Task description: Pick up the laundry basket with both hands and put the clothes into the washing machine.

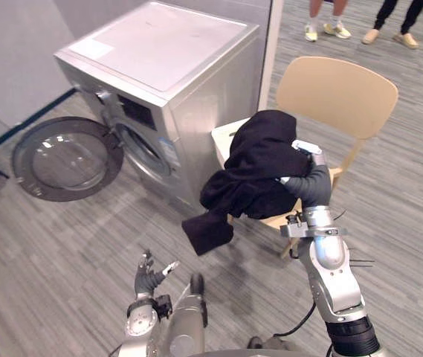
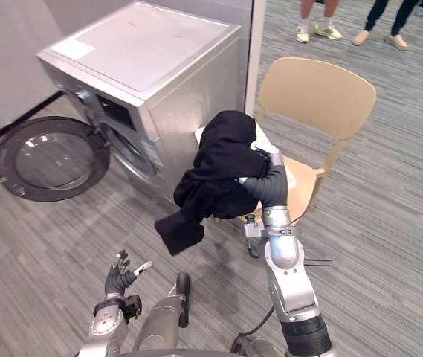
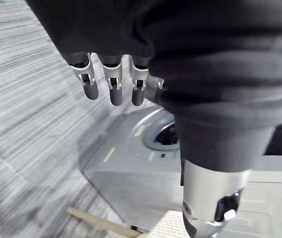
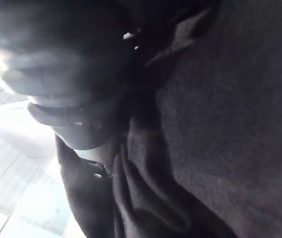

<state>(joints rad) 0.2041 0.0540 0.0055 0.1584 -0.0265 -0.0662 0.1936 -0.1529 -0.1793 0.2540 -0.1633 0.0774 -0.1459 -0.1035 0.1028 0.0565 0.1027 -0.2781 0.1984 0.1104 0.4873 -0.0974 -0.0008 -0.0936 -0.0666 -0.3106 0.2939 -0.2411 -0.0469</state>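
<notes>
Right hand (image 1: 309, 181): raised over the chair (image 1: 337, 93), with its fingers in a bundle of black clothes (image 1: 259, 167). The hand grips the cloth from its right side, and one lobe hangs low on the left, in line with the washing machine's near right corner. The right wrist view gives dark fabric close up. This hand is closed on the clothes.

Left hand (image 1: 149, 279): low and near, on the left, well apart from the clothes and the machine. In its own wrist view the fingers (image 3: 111, 87) hang straight and relaxed, open, holding nothing. The washing machine's front shows past them.

Laundry basket (image 1: 222, 141): white, on the chair seat, mostly covered by the black bundle. Only its left edge, just beside the machine's right side panel, and part of its right edge show. Neither hand is on it.

Washing machine (image 1: 166, 74): silver front loader, far left. Its round door (image 1: 66, 158) is swung fully open to the left. Drum opening (image 1: 143, 149) is uncovered; the inside is too dark to read.

Floor (image 1: 55, 260): grey striped carpet.

Far edge, right: two persons' legs and shoes (image 1: 326, 26), well apart from the chair.
</notes>
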